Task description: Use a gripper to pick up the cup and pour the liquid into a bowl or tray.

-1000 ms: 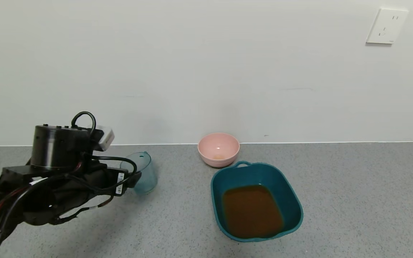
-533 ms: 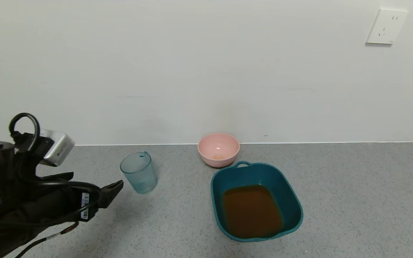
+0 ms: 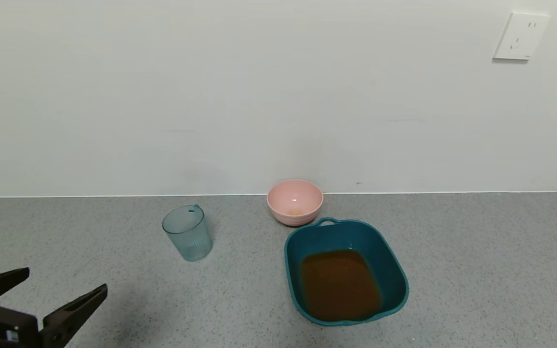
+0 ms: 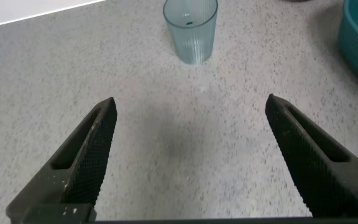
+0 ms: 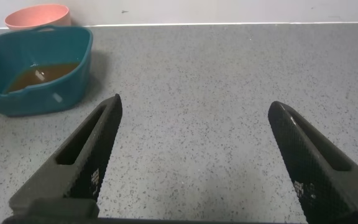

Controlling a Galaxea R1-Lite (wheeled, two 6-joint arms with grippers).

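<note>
Cup (image 3: pixel 188 233) stands upright and looks empty, well ahead of the left gripper (image 3: pixel 36 294), which has let go and pulled back, fingers wide apart. Brown liquid (image 3: pixel 339 282) sits in the teal basin (image 3: pixel 294 243), so pouring looks done. Right gripper (image 5: pixel 194 158) waits, fingers apart.

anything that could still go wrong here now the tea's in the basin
1. The basin holds brown liquid; bumping its rim could slosh it onto the counter.
2. The empty cup stands upright and looks light. The left gripper, open and apart from it, could tip it if it swings forward.
3. The right gripper hangs open over the counter beside the basin and could nudge it if it moves that way.
</note>
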